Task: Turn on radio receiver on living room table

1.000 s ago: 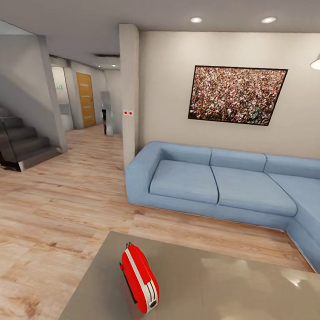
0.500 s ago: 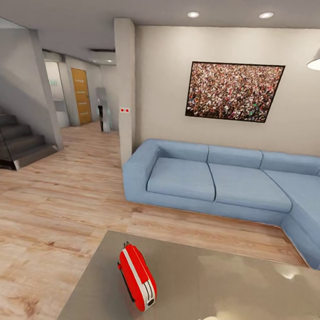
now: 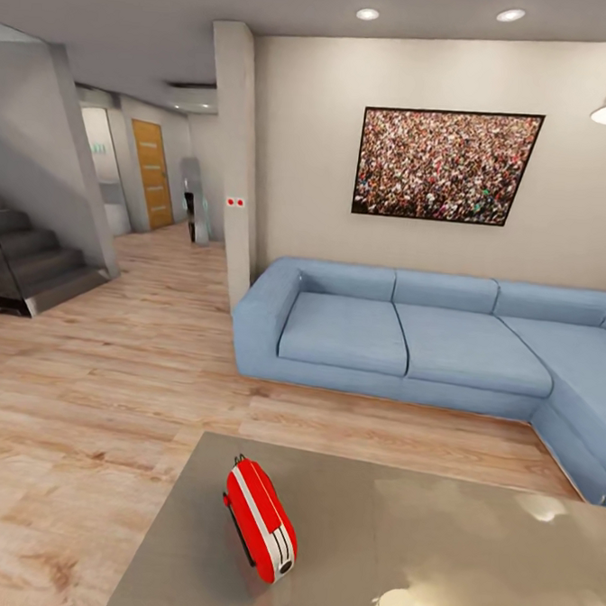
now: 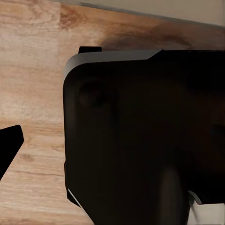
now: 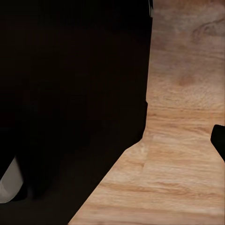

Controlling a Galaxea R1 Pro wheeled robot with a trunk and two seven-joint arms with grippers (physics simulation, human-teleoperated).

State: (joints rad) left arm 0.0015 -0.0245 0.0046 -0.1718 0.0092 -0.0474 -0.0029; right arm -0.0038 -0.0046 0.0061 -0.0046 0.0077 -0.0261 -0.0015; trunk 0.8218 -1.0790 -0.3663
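On grey table (image 3: 465,567), red radio (image 3: 261,520) upright

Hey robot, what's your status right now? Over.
Hands: state unclear. Radio receiver upright on the table, untouched. Nothing around it. Over.

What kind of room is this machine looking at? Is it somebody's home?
It looks like a home living room. A blue sectional sofa stands against a beige wall under a large crowd picture, and a low grey table in front carries a small red radio. Stairs and a hallway lie beyond.
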